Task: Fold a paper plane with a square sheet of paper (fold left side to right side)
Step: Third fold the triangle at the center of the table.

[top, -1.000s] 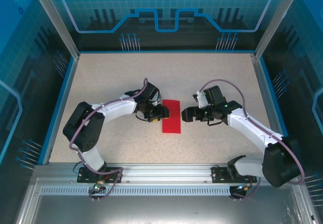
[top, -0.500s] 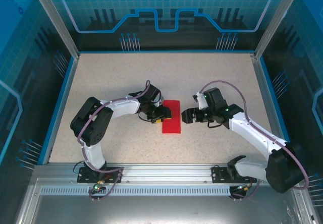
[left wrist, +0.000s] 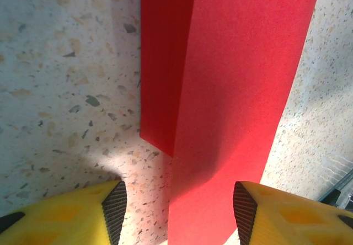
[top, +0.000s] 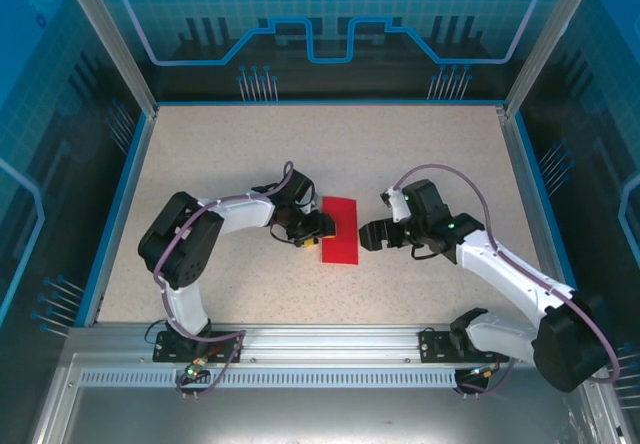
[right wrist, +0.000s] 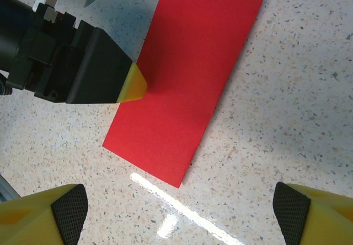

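The square sheet of paper (top: pixel 340 230) is bright red and lies flat on the table as a tall, narrow rectangle, folded in half. My left gripper (top: pixel 322 229) is at its left long edge, open. In the left wrist view the paper (left wrist: pixel 237 85) runs up between the yellow fingers (left wrist: pixel 113 209), with a darker strip along its left side. My right gripper (top: pixel 366 234) hovers just right of the sheet, open wide. In the right wrist view the paper (right wrist: pixel 187 90) lies ahead of my right gripper (right wrist: pixel 179 212), and the left gripper's yellow fingertip (right wrist: pixel 132 86) touches its edge.
The speckled beige table (top: pixel 240 154) is ringed by a blue rim and metal frame posts (top: pixel 110 44). Both arm bases sit on the aluminium rail (top: pixel 330 344) at the near edge.
The right gripper has edged slightly toward me beside the paper, its arm shifting. The left arm's elbow has swung a little; its gripper stays at the paper's left edge. The paper has not moved.
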Controlling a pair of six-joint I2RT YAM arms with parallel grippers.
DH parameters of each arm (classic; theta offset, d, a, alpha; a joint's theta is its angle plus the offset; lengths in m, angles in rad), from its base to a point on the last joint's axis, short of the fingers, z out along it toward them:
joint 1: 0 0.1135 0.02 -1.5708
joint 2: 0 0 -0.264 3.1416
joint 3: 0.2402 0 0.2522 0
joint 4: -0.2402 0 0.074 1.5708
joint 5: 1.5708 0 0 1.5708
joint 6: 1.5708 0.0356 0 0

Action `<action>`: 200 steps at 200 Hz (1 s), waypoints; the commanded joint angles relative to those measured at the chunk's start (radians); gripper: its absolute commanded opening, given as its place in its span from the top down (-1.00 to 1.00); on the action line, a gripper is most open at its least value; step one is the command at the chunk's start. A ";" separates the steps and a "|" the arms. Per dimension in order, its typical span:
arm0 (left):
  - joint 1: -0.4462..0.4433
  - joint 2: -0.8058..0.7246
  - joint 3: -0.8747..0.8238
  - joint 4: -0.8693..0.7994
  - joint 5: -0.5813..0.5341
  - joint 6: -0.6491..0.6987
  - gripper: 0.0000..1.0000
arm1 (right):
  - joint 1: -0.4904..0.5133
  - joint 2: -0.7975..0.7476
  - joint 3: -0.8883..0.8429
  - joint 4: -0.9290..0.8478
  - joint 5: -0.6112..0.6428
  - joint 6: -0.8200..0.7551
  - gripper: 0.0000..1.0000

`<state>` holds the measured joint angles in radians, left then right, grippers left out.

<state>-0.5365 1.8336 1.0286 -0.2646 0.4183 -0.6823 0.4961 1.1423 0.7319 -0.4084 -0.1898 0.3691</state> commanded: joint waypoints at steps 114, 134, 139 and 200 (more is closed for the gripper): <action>0.006 -0.013 -0.007 0.024 0.056 -0.028 0.66 | 0.262 -0.058 -0.178 0.316 0.230 -0.190 -0.83; 0.007 -0.023 -0.011 0.021 0.056 -0.031 0.78 | 0.360 -0.043 -0.236 0.434 0.322 -0.292 -0.84; 0.007 -0.025 -0.013 0.021 0.057 -0.031 0.80 | 0.383 -0.034 -0.248 0.464 0.340 -0.319 -0.83; 0.006 -0.027 -0.023 0.039 0.078 -0.048 0.93 | 0.578 0.176 -0.245 0.662 0.520 -0.565 -0.82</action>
<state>-0.5365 1.8336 1.0222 -0.2295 0.4618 -0.7097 1.0336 1.2415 0.4618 0.1326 0.2276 -0.0711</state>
